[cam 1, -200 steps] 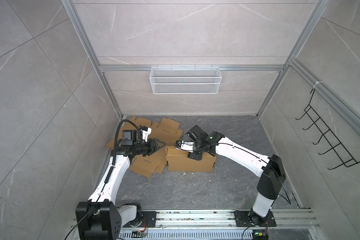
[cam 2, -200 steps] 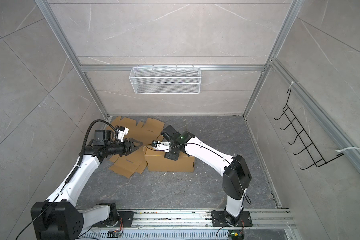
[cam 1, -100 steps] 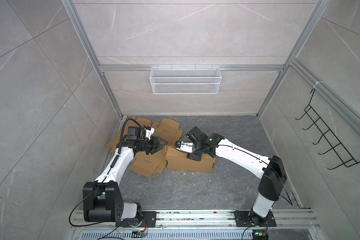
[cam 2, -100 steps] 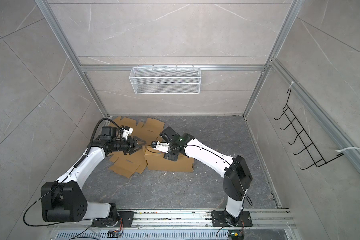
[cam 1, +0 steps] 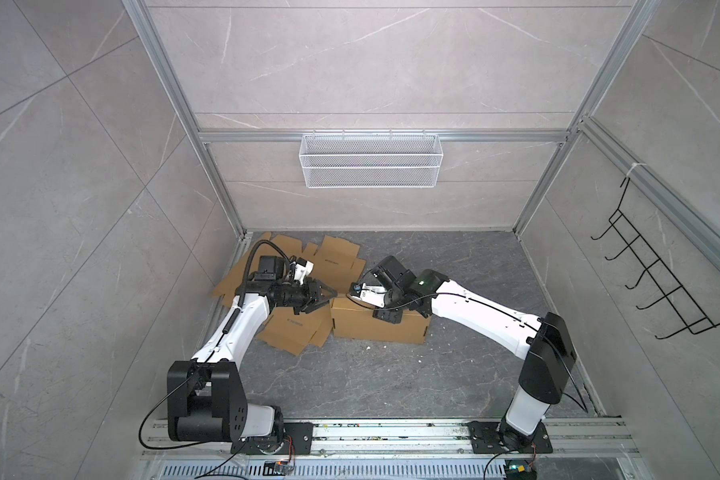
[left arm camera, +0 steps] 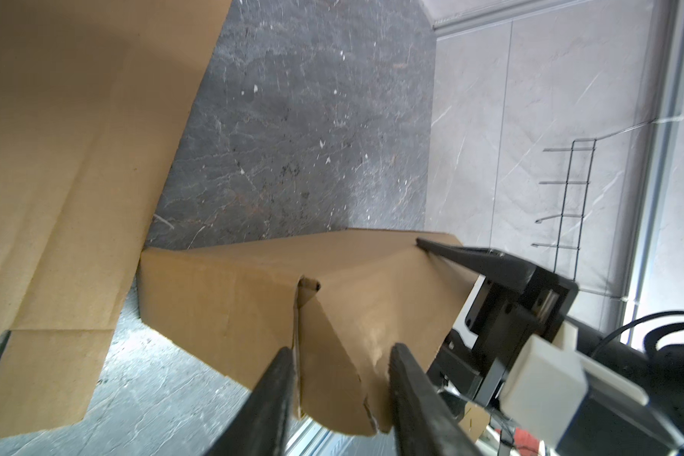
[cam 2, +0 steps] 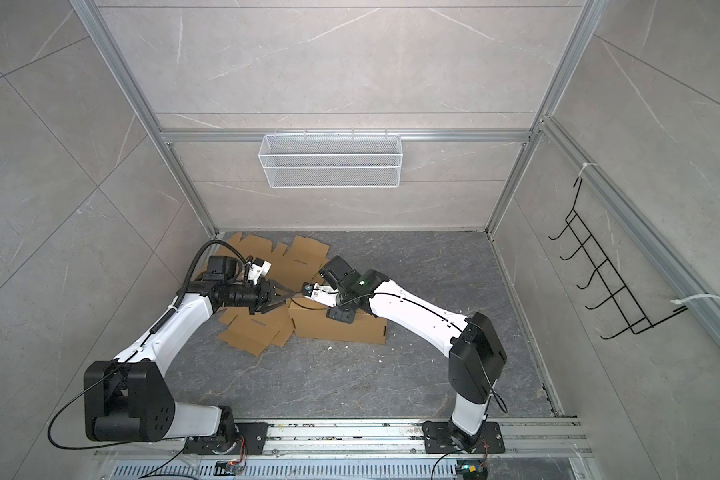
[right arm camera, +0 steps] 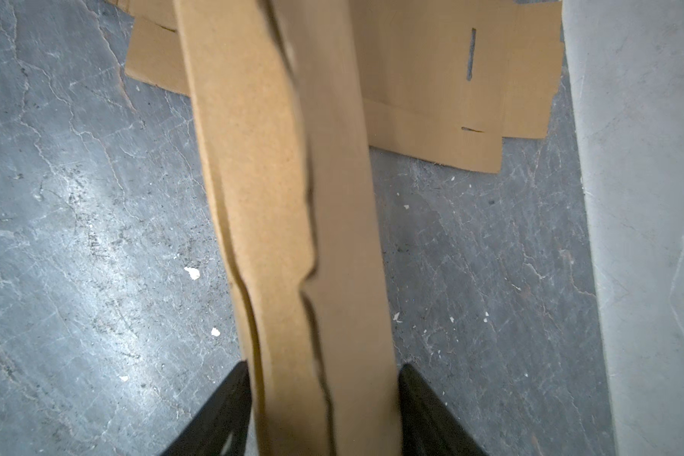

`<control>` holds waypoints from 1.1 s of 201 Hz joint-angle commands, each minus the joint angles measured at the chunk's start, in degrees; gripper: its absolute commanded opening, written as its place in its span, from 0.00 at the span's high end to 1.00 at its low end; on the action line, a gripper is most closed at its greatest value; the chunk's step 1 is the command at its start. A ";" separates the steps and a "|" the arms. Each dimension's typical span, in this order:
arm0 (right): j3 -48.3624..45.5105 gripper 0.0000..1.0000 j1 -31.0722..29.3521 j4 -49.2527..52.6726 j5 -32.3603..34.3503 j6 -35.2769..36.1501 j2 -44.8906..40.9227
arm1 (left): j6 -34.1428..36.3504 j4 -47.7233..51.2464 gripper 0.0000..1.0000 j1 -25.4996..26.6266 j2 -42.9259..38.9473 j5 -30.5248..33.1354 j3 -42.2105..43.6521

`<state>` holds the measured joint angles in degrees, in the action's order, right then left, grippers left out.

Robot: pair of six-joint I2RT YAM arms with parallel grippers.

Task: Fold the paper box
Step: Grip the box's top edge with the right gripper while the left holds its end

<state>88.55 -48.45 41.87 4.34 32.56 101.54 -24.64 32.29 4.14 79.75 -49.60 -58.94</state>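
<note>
The brown paper box (cam 1: 377, 328) (cam 2: 337, 328) stands partly formed on the grey floor in both top views. My left gripper (cam 1: 329, 297) (cam 2: 285, 300) is at its left end. In the left wrist view both fingers press against an end flap (left arm camera: 332, 355), so the left gripper (left arm camera: 342, 355) is shut on it. My right gripper (cam 1: 385, 322) (cam 2: 341, 316) reaches down over the box's top from the right. In the right wrist view the right gripper (right arm camera: 324, 379) is shut on the box's doubled wall (right arm camera: 293, 237), a finger touching each side.
Flat cardboard blanks lie left of the box (cam 1: 296, 328) and behind it by the left wall (cam 1: 337, 257). A white wire basket (cam 1: 371, 160) hangs on the back wall. A black hook rack (cam 1: 657, 282) is on the right wall. Bare floor (cam 1: 391, 374) lies in front.
My left arm has reached right to the box's left end and its jaws have narrowed onto the end flap. The right arm has hardly moved and still grips the box.
</note>
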 commanded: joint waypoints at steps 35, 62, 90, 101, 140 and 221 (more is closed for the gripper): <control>-1.86 0.45 0.09 0.98 2.17 -1.70 0.47 | 6.27 9.29 0.74 0.83 0.82 7.08 -2.51; -1.81 0.47 0.10 0.94 2.12 -1.88 0.67 | 7.84 11.28 0.60 3.62 2.99 8.39 -6.27; -1.90 0.47 0.08 1.05 2.13 -2.10 0.87 | 8.43 11.40 0.50 4.29 5.67 8.46 -9.72; -2.07 0.47 0.08 1.07 1.99 -2.15 0.86 | 8.45 10.85 0.48 4.27 6.27 8.48 -10.79; -1.90 0.47 0.09 1.05 2.30 -2.82 0.99 | 9.35 9.87 0.56 4.33 7.26 7.47 -7.54; -2.19 0.24 2.95 -5.53 -6.65 -15.00 -8.39 | 11.81 9.89 0.65 3.93 8.39 10.67 -3.10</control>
<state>88.18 -47.53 40.73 2.07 25.36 100.40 -14.63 37.36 7.46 85.84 -43.55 -64.14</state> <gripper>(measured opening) 0.740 0.360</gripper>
